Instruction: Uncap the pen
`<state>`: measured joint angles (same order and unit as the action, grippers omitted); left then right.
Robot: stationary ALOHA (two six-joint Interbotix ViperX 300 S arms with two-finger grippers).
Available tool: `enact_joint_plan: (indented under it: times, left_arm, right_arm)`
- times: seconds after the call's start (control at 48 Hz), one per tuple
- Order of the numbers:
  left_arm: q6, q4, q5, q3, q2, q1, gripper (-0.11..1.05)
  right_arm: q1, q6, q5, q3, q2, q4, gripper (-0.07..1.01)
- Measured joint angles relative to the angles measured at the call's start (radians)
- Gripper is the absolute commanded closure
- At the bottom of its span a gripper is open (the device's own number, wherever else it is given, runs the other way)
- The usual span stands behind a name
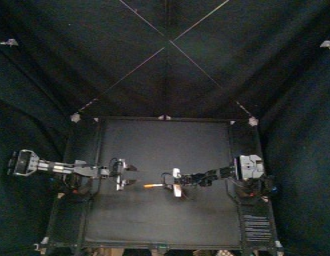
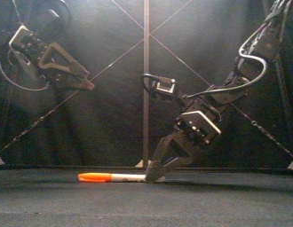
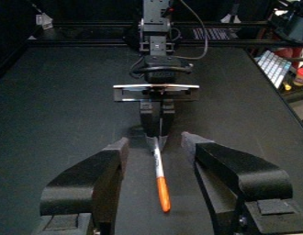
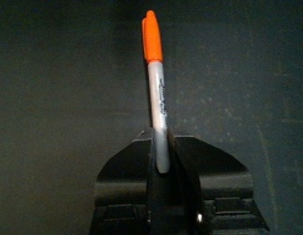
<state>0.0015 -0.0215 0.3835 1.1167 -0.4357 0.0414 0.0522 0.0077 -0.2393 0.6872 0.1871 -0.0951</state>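
the right jaws are closed on the pale barrel end of the pen [image 4: 155, 92], low over the middle of the table [image 1: 154, 140]. the pen lies flat, its orange cap [image 2: 93, 177] pointing out toward the left arm. the left jaws stand wide open and empty, raised above the table, just beyond the cap.

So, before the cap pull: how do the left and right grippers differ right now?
The right gripper is down at the table, shut on the pen at its barrel end; the left gripper hangs higher, open and empty. Both point along the pen.
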Motion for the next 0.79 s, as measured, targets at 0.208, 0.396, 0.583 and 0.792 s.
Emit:
enact_joint_plan:
  times: [0.208,0.396,0.583,0.792]
  left_arm:
    - [-0.0031,0.002,-0.112,-0.086,0.114,-0.002,0.08]
    - [-0.0015,0.002,-0.173,-0.124,0.176,-0.002,0.08]
    - [-0.0015,0.017,-0.176,-0.124,0.196,-0.006,0.08]
    - [-0.0015,0.048,-0.176,-0.126,0.229,-0.012,0.1]
  right_arm:
    - [0.017,0.0,0.051,0.002,-0.11,-0.003,0.43]
    - [0.018,-0.005,0.057,0.014,-0.133,-0.003,0.43]
    - [0.018,-0.008,0.057,0.02,-0.15,-0.003,0.43]
    - [0.018,-0.008,0.057,0.02,-0.164,-0.005,0.43]
